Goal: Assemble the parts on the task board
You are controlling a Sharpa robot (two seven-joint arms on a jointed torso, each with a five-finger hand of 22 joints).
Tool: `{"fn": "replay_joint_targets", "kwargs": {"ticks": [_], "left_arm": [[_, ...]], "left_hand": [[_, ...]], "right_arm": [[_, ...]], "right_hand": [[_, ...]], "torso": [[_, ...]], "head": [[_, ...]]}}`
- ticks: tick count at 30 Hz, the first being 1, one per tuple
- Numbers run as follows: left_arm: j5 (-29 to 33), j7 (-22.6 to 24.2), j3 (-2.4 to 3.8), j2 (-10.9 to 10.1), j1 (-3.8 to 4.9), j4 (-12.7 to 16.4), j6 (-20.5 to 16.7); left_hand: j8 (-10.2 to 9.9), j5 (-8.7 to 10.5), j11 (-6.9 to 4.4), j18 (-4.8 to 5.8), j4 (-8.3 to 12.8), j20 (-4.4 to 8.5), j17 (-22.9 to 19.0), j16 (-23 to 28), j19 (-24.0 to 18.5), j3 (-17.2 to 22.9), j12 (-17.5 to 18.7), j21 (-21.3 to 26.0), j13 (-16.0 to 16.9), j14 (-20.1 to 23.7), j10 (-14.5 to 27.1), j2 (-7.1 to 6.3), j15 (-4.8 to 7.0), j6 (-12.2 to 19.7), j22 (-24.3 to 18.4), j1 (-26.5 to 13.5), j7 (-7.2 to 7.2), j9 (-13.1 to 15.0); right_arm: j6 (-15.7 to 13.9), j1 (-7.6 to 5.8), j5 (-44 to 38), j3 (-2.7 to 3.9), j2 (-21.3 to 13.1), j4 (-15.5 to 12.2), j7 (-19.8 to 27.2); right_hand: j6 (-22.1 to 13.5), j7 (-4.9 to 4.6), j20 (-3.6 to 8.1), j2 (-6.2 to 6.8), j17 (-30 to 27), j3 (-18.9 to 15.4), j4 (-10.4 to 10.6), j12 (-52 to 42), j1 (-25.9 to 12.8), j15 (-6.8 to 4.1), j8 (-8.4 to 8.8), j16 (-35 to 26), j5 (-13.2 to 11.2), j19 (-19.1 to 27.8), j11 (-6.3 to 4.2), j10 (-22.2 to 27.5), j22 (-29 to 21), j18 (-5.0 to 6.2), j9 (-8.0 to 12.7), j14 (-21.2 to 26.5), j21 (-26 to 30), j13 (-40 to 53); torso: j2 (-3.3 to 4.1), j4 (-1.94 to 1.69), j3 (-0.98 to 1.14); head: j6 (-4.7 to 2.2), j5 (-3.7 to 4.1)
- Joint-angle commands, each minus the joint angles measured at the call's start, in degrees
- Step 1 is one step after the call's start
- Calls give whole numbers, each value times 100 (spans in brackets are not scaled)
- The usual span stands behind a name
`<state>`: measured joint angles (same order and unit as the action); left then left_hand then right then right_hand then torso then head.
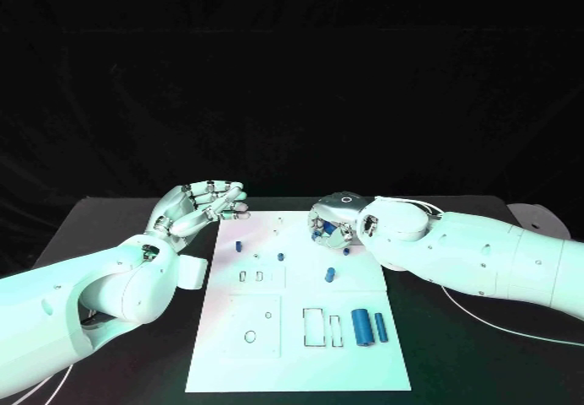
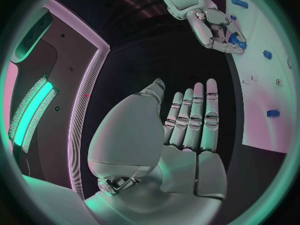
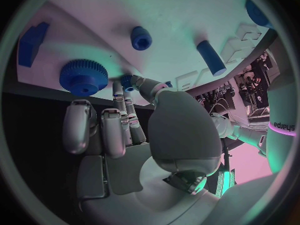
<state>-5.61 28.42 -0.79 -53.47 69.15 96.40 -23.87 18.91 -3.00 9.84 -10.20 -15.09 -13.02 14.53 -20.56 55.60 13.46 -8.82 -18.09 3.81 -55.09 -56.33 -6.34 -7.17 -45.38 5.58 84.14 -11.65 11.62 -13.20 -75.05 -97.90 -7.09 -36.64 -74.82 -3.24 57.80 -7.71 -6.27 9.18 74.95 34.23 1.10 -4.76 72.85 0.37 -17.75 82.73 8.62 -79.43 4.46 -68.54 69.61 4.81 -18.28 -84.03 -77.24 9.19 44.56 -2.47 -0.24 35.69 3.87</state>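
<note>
1. My left hand (image 1: 201,207) hovers over the far left corner of the task board (image 1: 274,371), at about 10 o'clock from the board's middle. Its fingers are stretched out side by side and it holds nothing.
2. My right hand (image 1: 335,224) is over the far part of the board, at about 1 o'clock from its middle. Its fingers (image 3: 128,116) curl down and pinch a small blue part (image 3: 127,81) at the tips, right at the board's surface.
3. A blue gear (image 3: 83,77) is just beside these fingers, on the board.
4. Near the middle of the board stand small blue pegs (image 1: 330,273), well apart from each other.
5. At about 5 o'clock, two blue cylinders (image 1: 361,325) lie side by side next to narrow slots.
6. The board lies flat on the black counter (image 1: 110,228).
</note>
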Motion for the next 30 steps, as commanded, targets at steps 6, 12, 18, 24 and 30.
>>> {"fn": "replay_joint_targets", "kwargs": {"ticks": [6,12,18,24,30], "left_arm": [[22,-8,6,2,8,-17,100],[26,-16,6,11,8,-32,105],[29,-23,6,28,8,-33,119],[37,-31,6,35,18,-16,126],[42,-37,7,5,43,54,120]], "left_hand": [[-24,7,20,-39,-21,3,7,40,52,27,36,2,-10,-48,-11,-37,-10,-5,-12,-29,-132,-6],[-24,7,20,-39,-21,3,7,40,52,27,36,2,-10,-48,-11,-37,-10,-5,-12,-29,-132,-6],[-28,7,22,-39,-19,3,8,44,54,31,44,5,-10,-47,-8,-35,-12,0,-15,-25,-134,-7],[-28,7,22,-39,-19,3,8,44,54,31,44,5,-10,-47,-8,-35,-12,0,-15,-25,-134,-7],[-31,8,24,-38,-18,2,10,49,56,34,51,9,-10,-45,-7,-34,-13,3,-19,-23,-135,-8]], "right_arm": [[-731,-33,-57,27,-85,-291,-199],[-1033,-78,-10,46,114,-127,-260],[-1254,-85,66,52,478,279,-250],[-1354,-44,145,55,784,606,-188],[-1399,-9,172,56,1015,826,-151]], "right_hand": [[68,12,28,-83,143,54,7,-12,9,-47,-72,56,-43,-64,-21,-106,99,-87,-75,-347,-80,11],[79,19,32,-89,144,62,9,-8,7,-52,-89,60,-44,-61,-26,-120,102,-86,-94,-348,-82,10],[60,9,35,-79,158,67,11,11,-2,-51,-88,70,-44,-55,-20,-105,101,-85,-106,-350,-81,3],[34,-3,35,-72,170,76,10,30,-6,-47,-84,79,-47,-53,-13,-91,108,-86,-118,-352,-85,-3],[11,-16,30,-50,171,69,24,46,-37,-38,-81,84,-49,-48,-1,-84,112,-87,-132,-352,-88,-9]], "torso": [[9,-5,-7],[22,-24,-8],[35,-44,-11],[49,-58,-9],[101,-79,-10]], "head": [[-45,-29],[-89,-18],[-101,-13],[-93,-22],[-101,-19]]}}
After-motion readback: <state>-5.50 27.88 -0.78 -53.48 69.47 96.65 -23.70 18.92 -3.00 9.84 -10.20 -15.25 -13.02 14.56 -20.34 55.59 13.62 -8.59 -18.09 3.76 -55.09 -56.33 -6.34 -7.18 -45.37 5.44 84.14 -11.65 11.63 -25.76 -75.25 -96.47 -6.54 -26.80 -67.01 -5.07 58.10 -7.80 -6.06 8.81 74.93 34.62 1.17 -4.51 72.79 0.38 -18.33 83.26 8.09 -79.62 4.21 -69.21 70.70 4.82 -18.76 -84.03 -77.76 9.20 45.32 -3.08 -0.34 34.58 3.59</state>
